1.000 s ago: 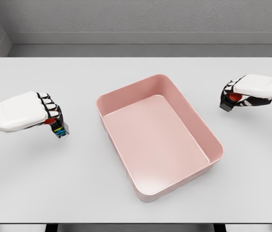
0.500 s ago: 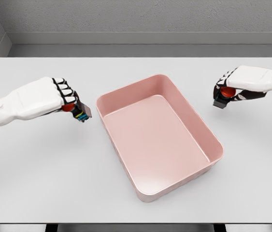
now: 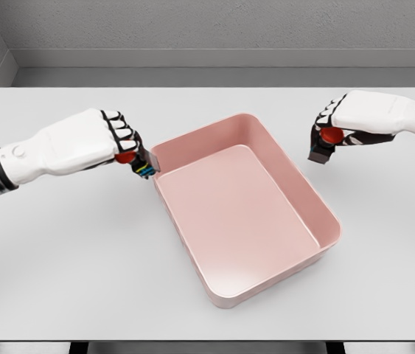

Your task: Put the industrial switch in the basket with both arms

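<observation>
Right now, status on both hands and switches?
Left hand shut on left switch at basket rim. Right hand shut on right switch, short of basket. Nothing blocking.

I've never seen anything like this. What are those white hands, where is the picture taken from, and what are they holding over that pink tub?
This is a computer-simulated humanoid robot, not a real one. The picture comes from a camera on its head, so you look down at the table as the robot does, with its two white arms reaching in from either side.

On the grey table sits one pink basket, a shallow tub with nothing inside it.

The left hand has its fingers closed around a small industrial switch, with a red button and coloured parts underneath. It is at the basket's left rim. The right hand grips a second switch, also red-buttoned on a dark body, held to the right of the basket and not over it. Neither switch is in the basket yet.
</observation>
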`<state>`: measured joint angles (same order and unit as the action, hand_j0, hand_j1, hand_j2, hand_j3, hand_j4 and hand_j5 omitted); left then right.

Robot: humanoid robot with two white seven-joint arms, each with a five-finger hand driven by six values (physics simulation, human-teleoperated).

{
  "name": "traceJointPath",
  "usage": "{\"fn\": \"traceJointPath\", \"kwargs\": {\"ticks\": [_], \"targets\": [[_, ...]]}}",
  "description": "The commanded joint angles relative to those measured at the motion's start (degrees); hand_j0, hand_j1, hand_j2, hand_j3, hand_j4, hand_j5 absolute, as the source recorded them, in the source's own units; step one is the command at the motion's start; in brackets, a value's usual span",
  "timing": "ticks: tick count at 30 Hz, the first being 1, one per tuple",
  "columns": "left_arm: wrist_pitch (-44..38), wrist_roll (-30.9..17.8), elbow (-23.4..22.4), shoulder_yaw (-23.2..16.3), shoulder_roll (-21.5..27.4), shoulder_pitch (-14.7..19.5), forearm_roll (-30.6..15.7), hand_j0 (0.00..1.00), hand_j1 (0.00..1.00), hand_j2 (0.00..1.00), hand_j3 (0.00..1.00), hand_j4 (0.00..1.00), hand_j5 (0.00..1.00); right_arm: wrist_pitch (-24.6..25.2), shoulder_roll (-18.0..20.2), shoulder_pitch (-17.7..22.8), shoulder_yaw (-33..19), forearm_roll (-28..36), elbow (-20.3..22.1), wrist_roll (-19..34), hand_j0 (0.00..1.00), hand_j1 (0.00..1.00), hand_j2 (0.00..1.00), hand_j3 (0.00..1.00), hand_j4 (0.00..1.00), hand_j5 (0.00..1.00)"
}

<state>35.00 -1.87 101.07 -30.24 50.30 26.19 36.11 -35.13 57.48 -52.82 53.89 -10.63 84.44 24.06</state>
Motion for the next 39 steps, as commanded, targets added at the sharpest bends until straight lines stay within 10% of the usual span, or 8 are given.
{"fn": "traceJointPath", "kwargs": {"ticks": [1, 24, 39], "targets": [[0.0, 0.02, 0.0, -0.52, -0.91, 0.0, -0.42, 0.41, 0.41, 0.41, 0.41, 0.41, 0.41, 0.13, 0.18, 0.0, -0.28, 0.97, 1.6, 0.2, 0.53, 0.53, 0.53, 0.53, 0.53, 0.53], [0.0, -4.02, -1.93, -7.82, -12.16, 6.68, 0.54, 0.4, 0.4, 0.4, 0.4, 0.4, 0.4, 0.13, 1.59, 0.35, -1.42, 6.15, 5.21, 1.34, 0.53, 0.53, 0.53, 0.53, 0.53, 0.53], [0.0, -4.99, -12.3, -14.32, -20.6, 7.91, 3.53, 0.4, 0.4, 0.4, 0.4, 0.4, 0.4, 0.13, 1.59, 0.53, -1.25, 6.5, 6.79, 1.34, 0.53, 0.53, 0.53, 0.53, 0.53, 0.53]]}}
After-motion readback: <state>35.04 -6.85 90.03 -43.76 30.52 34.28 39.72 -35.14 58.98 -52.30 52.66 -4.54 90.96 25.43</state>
